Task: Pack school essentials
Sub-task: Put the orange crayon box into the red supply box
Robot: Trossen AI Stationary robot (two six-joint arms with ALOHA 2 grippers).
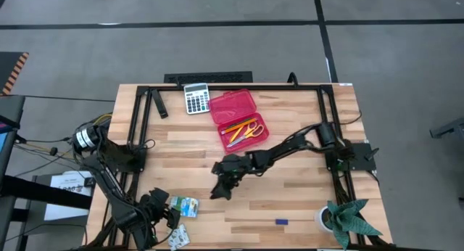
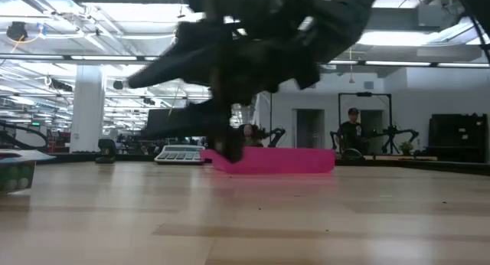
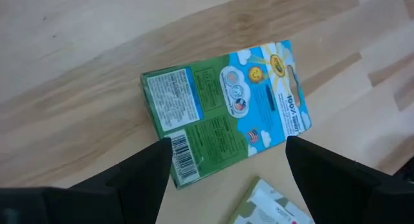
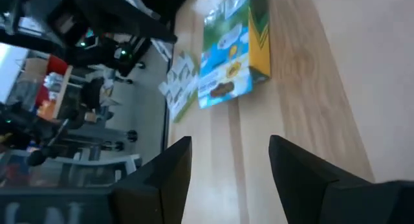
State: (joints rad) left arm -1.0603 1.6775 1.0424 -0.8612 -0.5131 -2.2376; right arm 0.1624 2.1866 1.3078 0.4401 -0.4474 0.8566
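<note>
A green-and-white printed packet (image 1: 185,204) lies flat on the table near the front left, and a second one (image 1: 179,238) lies at the front edge. My left gripper (image 3: 223,179) hovers open above the first packet (image 3: 226,114), one finger over each end. My right gripper (image 1: 221,187) hangs open over the table's middle, pointing toward the packets (image 4: 229,52). The open red case (image 1: 238,119) holds the yellow-handled scissors (image 1: 251,130) and pencils (image 1: 233,129). A tiny blue piece (image 1: 281,222) lies near the front right.
A grey calculator (image 1: 196,99) lies at the far edge beside the case. A potted plant (image 1: 346,218) stands at the front right corner. Black frame rails run along the table's left, far and right sides. Bare wood lies between my right gripper and the packets.
</note>
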